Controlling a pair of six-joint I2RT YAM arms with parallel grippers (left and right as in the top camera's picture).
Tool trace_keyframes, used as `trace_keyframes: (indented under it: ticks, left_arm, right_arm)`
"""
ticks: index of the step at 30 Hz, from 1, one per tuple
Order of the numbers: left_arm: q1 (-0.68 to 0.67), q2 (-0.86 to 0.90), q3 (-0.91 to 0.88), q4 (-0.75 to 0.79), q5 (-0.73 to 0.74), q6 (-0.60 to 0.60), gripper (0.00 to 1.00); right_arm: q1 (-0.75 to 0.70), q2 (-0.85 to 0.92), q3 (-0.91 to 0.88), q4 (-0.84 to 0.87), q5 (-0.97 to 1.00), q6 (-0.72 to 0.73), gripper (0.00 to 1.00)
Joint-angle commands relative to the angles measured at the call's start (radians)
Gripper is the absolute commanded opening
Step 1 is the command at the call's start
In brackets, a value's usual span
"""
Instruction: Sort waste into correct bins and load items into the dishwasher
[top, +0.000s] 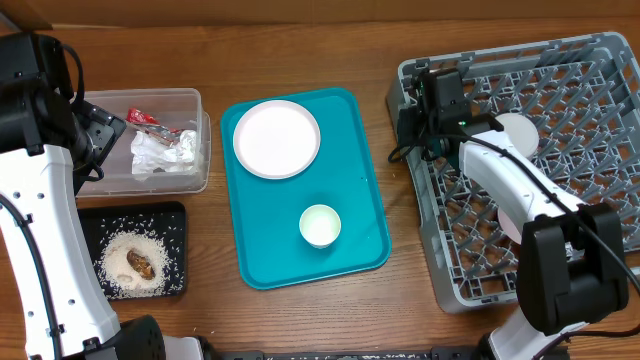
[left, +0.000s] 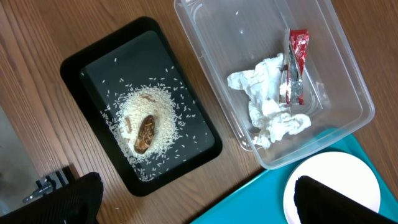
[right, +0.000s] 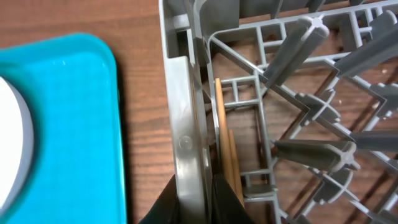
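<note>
My right gripper (right: 196, 204) is shut on the left wall of the grey dishwasher rack (right: 185, 106), one finger outside and one inside; from overhead it sits at the rack's left edge (top: 425, 112). Two bowls (top: 517, 131) (top: 508, 224) stand in the rack, partly hidden by the arm. A white plate (top: 277, 139) and a small white cup (top: 320, 225) rest on the teal tray. My left gripper (left: 199, 208) hangs open above the wood between the black tray and the clear tub. The napkin (left: 267, 102) and red wrapper (left: 296, 62) lie in the clear tub (left: 205, 37). Rice (left: 146, 121) and a brown lump (left: 145, 132) lie in the black tray (left: 87, 59).
The teal tray (top: 365, 180) lies mid-table between the bins and the rack. Wooden chopsticks (right: 222, 140) stand inside the rack against its left wall, beside my inner finger. Upright pegs (right: 311, 152) fill the rack's floor.
</note>
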Motion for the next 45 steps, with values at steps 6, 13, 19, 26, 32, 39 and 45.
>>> trace_keyframes:
  ticks: [6,13,19,26,32,39,45]
  left_arm:
    - [0.000,0.003,0.004,-0.002,-0.002,-0.018,1.00]
    - [0.000,0.003,0.004,-0.002,-0.002,-0.018,1.00]
    - [0.000,0.003,0.004,-0.002,-0.002,-0.018,1.00]
    - [0.000,0.003,0.004,-0.002,-0.002,-0.018,1.00]
    - [0.000,0.003,0.004,-0.002,-0.002,-0.018,1.00]
    - [0.000,0.003,0.004,-0.002,-0.002,-0.018,1.00]
    - [0.000,0.003,0.004,-0.002,-0.002,-0.018,1.00]
  right_arm:
    - [-0.014,-0.028,0.051,0.172,-0.127,0.278,0.09]
    - [-0.014,-0.028,0.074,0.180,-0.127,0.278,0.17]
    - [-0.014,-0.028,0.074,0.200,-0.126,0.293,0.19]
    - [-0.014,-0.025,0.074,0.233,-0.071,0.301,0.19]
    - [-0.013,-0.003,0.074,0.236,0.059,0.327,0.19]
    - [-0.014,0.029,0.074,0.276,0.164,0.326,0.20]
    - [-0.018,0.033,0.074,0.322,0.234,0.326,0.23]
